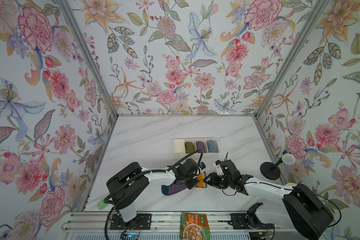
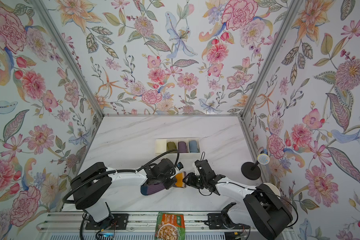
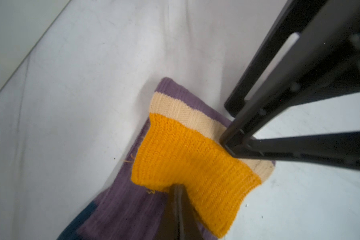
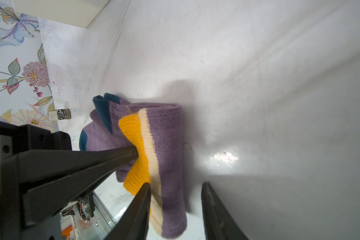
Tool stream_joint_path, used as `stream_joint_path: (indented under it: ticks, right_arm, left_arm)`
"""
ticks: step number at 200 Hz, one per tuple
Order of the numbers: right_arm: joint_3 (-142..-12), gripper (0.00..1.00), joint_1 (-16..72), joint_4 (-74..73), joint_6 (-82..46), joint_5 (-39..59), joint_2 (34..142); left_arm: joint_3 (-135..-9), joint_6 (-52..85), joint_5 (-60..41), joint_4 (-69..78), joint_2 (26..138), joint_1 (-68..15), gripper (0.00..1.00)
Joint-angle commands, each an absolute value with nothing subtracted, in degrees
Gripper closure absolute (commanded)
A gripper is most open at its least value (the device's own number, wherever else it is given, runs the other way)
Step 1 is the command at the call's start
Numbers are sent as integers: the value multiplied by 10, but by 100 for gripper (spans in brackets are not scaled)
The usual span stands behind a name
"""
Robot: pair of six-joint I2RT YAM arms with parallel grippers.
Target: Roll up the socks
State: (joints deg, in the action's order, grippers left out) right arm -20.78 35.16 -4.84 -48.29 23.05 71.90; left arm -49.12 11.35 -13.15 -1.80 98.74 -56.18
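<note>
Right wrist view: the half-rolled socks (image 4: 166, 145) are pinched at the yellow cuff by the clenched left fingers (image 4: 112, 155) — the right fingers (image 4: 142, 199) are spread astride the roll's end.

the socks (image 3: 185, 162) are showing matt, ribbed knitted cloth; the surface (image 4: 279, 83) is gleaming as smooth, glossy, marble-patterned white.

Food packet (image 1: 194, 225) print too small; nothing legible.
</note>
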Motion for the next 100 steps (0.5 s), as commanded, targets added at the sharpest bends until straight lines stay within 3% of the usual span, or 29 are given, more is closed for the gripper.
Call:
stream_joint_path:
  ticks: [1, 100]
  right_arm:
    - [-192, 57, 347, -62, -491, 235, 728]
    - [-171, 59, 340, -115, -503, 248, 755]
  left_arm:
    - [-481, 115, -141, -29, 999, -555, 100]
    - [-467, 122, -162, -6, 1005, -546, 100]
